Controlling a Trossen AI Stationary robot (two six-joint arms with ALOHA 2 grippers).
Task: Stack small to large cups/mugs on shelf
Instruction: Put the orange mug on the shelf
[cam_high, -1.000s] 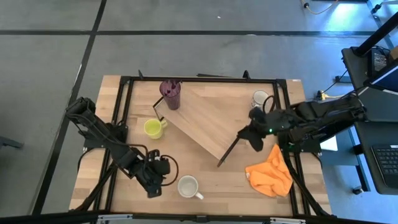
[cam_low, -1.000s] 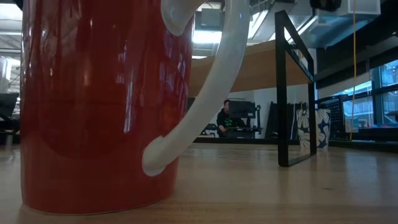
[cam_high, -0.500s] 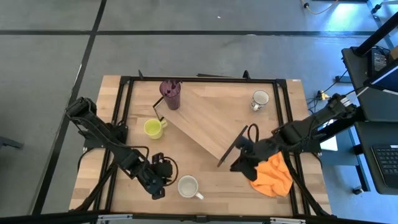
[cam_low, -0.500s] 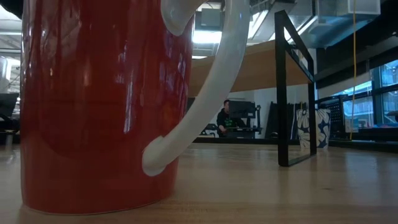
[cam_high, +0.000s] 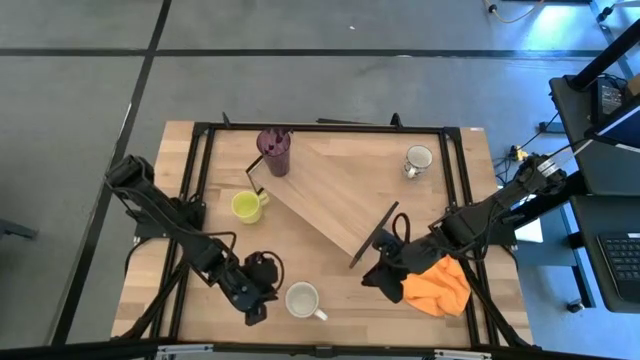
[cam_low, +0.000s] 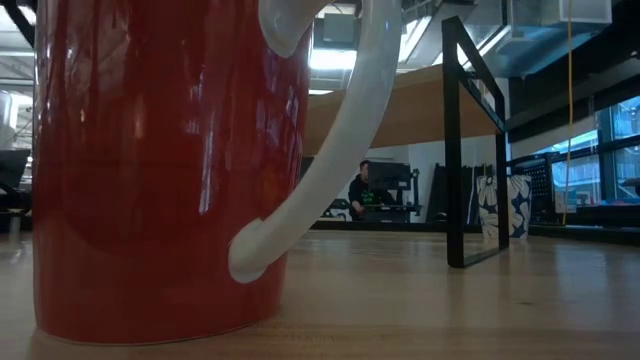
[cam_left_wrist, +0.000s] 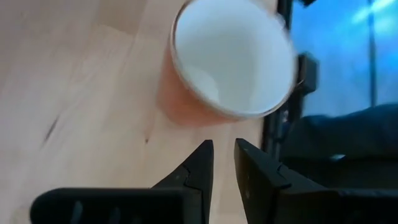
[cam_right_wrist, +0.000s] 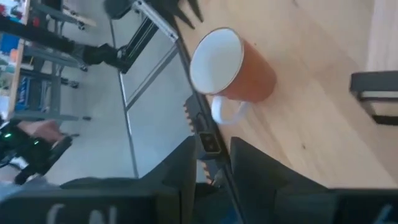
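Your left claw (cam_high: 257, 305) sits low at the near side of the light wooden bench (cam_high: 330, 285), its two dark fingers (cam_left_wrist: 200, 163) set narrow with a slim gap and nothing between them. Just beside it, ahead of the fingertips, stands the red-brown mug with a white inside and white handle (cam_high: 302, 298), upright on the bench; a second ago the left claw was a little farther from it. Your right claw (cam_high: 385, 281) has swung a long way. A second ago it hovered near the small white-grey mug (cam_high: 418, 159) at the far right; now it hangs by the near end of the long light-wood shelf plank (cam_high: 325, 199), partly over the crumpled orange cloth (cam_high: 437, 285). Its fingers (cam_right_wrist: 180, 168) also stand narrow and empty, pointing toward the red-brown mug, well apart from it. The yellow-green mug (cam_high: 246, 206) sits beyond the left claw, beside the shelf's other end, and the tall dark purple tumbler (cam_high: 273, 150) farther still. None of the four has shifted.
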